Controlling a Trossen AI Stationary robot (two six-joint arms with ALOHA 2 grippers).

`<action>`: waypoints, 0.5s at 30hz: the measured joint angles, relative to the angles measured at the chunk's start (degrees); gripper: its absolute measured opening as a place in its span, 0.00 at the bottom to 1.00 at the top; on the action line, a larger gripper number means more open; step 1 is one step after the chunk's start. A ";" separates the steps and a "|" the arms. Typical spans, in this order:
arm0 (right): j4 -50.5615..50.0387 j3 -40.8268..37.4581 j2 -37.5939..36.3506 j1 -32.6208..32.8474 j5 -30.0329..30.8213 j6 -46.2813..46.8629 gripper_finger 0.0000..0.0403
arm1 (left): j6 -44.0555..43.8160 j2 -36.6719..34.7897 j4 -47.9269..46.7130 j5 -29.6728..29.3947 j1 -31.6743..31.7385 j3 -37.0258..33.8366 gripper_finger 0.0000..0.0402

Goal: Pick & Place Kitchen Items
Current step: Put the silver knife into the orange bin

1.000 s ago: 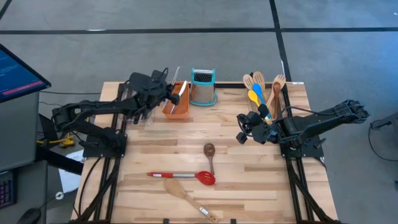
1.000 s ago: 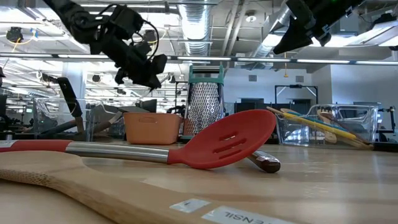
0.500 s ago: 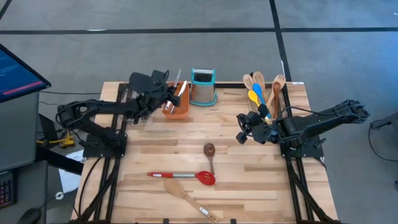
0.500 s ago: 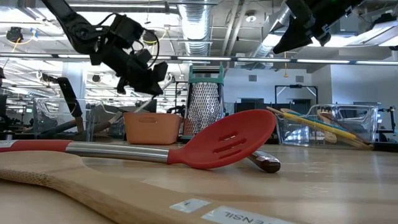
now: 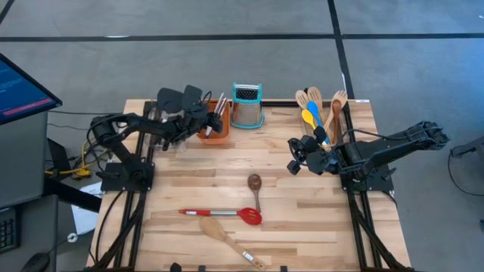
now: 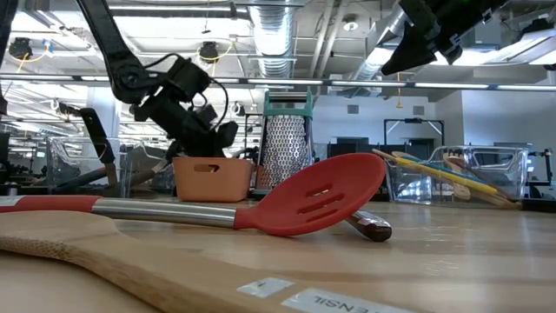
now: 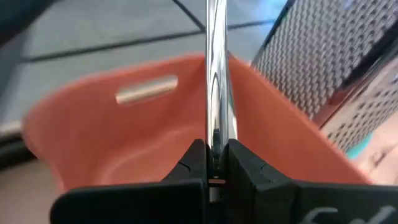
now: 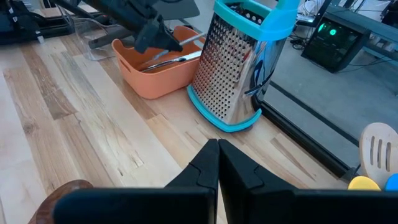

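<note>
My left pincer [image 7: 214, 163] is clamped on a steel-handled utensil [image 7: 217, 74], lowering it into the orange tray [image 5: 214, 130] — next I release. Right pincer [image 8: 217, 163], fingers together, waits over the desk [image 5: 189, 181].

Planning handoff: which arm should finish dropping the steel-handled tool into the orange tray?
Left. Its end effector is shut on the steel-handled tool over the orange tray; the right end effector is closed, empty.

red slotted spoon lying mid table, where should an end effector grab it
Probably the steel shaft of the red slotted spoon, coming straight down from above: it lies flat, crosswise on the table, and the shaft is narrow and bare, away from the wooden spatula.
</note>
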 joint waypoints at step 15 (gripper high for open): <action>-0.42 0.00 0.00 0.02 0.00 -0.01 0.00 | -0.23 2.16 0.55 -0.19 0.29 0.01 0.09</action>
